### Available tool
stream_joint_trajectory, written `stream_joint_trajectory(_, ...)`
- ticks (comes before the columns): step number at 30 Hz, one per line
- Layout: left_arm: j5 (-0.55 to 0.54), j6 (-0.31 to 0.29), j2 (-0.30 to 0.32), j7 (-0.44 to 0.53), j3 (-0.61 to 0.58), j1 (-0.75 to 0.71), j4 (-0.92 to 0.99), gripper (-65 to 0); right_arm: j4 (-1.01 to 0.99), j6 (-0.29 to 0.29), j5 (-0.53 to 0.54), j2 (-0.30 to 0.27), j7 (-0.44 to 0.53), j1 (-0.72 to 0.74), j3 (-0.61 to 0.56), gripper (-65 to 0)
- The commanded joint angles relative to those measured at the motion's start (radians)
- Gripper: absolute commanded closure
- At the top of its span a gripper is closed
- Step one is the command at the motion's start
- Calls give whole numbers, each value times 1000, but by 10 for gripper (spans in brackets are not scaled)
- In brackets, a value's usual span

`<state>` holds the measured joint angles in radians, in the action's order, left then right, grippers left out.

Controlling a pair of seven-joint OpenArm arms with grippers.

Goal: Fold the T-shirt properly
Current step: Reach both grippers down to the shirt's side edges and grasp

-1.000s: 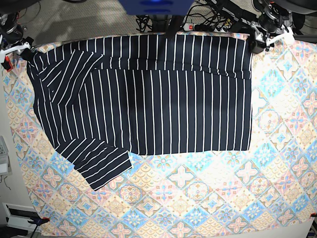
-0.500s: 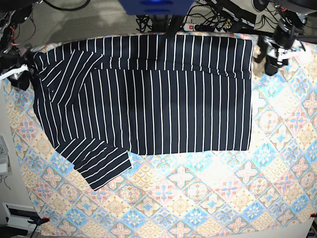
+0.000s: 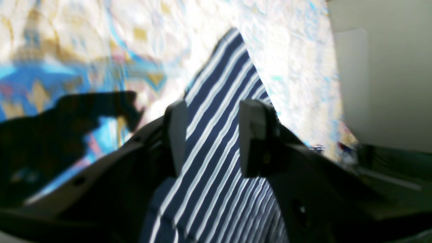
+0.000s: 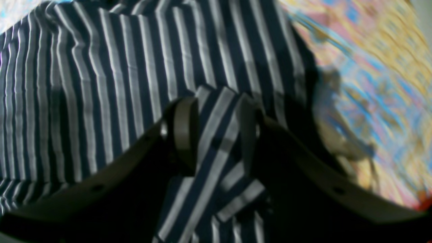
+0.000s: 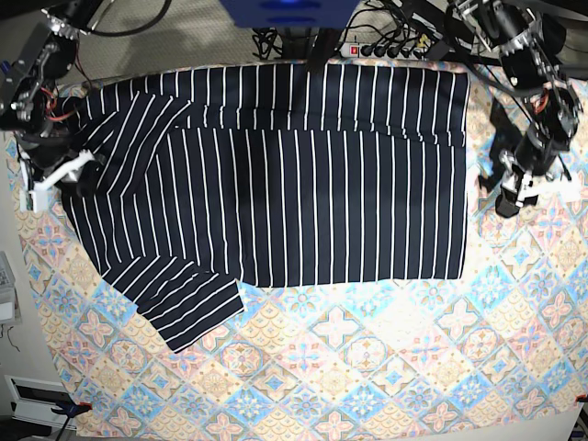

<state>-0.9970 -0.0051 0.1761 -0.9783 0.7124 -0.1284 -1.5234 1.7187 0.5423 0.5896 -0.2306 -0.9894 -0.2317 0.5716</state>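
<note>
The navy pinstriped T-shirt (image 5: pixel 303 184) lies flat across the far half of the table, its lower left sleeve (image 5: pixel 184 308) sticking out toward the front. My right gripper (image 5: pixel 57 179) is at the shirt's left edge. In the right wrist view it (image 4: pixel 216 135) is open, with a raised fold of the shirt (image 4: pixel 101 84) between the fingers. My left gripper (image 5: pixel 507 200) hovers over the tablecloth just right of the shirt's right edge. In the left wrist view it (image 3: pixel 214 138) is open and empty, with the shirt (image 3: pixel 222 67) beyond it.
The pastel diamond-tile tablecloth (image 5: pixel 367 367) covers the table. A power strip and cables (image 5: pixel 386 46) lie behind the far edge, beside the blue robot base (image 5: pixel 289 11). A black clamp (image 5: pixel 73 409) holds the front left corner.
Both arms have moved from the shirt's far corners toward the front along its sides. The right gripper now reaches the shirt's left edge. The shirt has hardly moved.
</note>
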Motion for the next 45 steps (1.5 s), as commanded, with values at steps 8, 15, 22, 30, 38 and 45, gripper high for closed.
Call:
stream_joint_trajectory(8,163,-12,32,14,-113,204,136,-249,7,2,-171,-16,19,91,-161,-206)
stream_joint_trajectory(15,343,-12,32,15,-121,398,318,-249,7,2,-239,-14,19,130,-204,-206)
stream_joint_trajectory(22,482,-12,30,25,-121,513,455,-249,7,2,-237,-14,19,130,-204,-206)
stream_joint_trajectory(30,577,-12,29,170,-121,536,631,-249,7,2,-236,-14,19,124,-204,-206)
stream_joint_trajectory(38,579,-12,29,273,-122,539,769,-249,16,2,-234,-14,19,121,-204,-206)
stream_joint_trajectory(45,579,-16,-2,272,-124,550,809,-249,16,2,-234,-11,17,121,-204,-206)
